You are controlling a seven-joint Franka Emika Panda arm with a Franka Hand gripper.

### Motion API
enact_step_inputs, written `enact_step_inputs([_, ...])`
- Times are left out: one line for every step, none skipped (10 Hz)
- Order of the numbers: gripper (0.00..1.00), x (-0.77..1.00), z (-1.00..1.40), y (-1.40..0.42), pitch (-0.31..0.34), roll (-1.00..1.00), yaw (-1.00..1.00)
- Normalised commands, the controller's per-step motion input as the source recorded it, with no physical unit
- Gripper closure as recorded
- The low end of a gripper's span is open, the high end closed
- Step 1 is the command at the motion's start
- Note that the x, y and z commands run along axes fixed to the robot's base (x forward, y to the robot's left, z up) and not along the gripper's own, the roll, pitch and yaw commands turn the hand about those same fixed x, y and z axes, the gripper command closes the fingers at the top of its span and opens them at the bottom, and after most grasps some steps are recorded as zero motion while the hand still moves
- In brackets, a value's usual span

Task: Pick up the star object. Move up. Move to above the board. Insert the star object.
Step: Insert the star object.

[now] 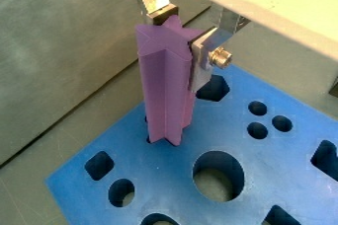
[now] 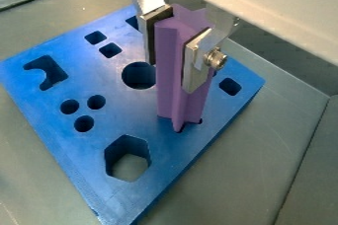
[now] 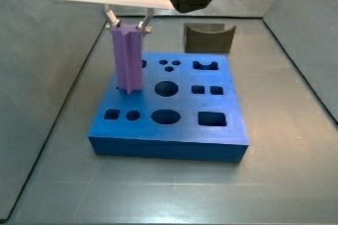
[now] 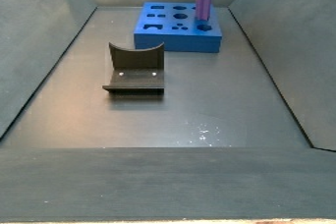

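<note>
The star object [image 1: 165,81] is a tall purple prism, standing upright in both wrist views [image 2: 179,76]. My gripper [image 1: 183,34] is shut on its upper end, one silver finger pressed against each side [image 2: 177,41]. Its lower end sits in a dark hole near the middle of one edge of the blue board [image 1: 93,155], which has many cut-outs [image 2: 53,106]. In both side views the star object [image 3: 128,59] rises from the board [image 3: 172,135] under the gripper [image 3: 128,22], near the middle of the board's side edge.
The dark fixture [image 4: 134,69] stands on the grey floor apart from the board [image 4: 178,33], and shows behind the board in a side view [image 3: 208,37]. Grey sloping walls [image 4: 39,61] enclose the floor.
</note>
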Motion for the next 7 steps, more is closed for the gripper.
enact_step_inputs([1.0,-0.01,-1.0,0.0,-0.129,0.06,0.0])
enact_step_inputs([1.0,-0.02,-1.0,-0.04,-0.079,0.06,-0.02])
enact_step_inputs([1.0,0.0,-1.0,-0.14,-0.063,0.07,-0.11])
enact_step_inputs([1.0,0.0,-1.0,-0.15,-0.069,0.08,-0.14])
enact_step_inputs([1.0,0.05,-1.0,-0.11,-0.079,0.13,-0.16])
enact_step_inputs([1.0,0.06,-1.0,-0.09,-0.099,0.11,-0.12])
enact_step_inputs([1.0,0.19,-0.91,0.0,-0.134,0.05,-0.1])
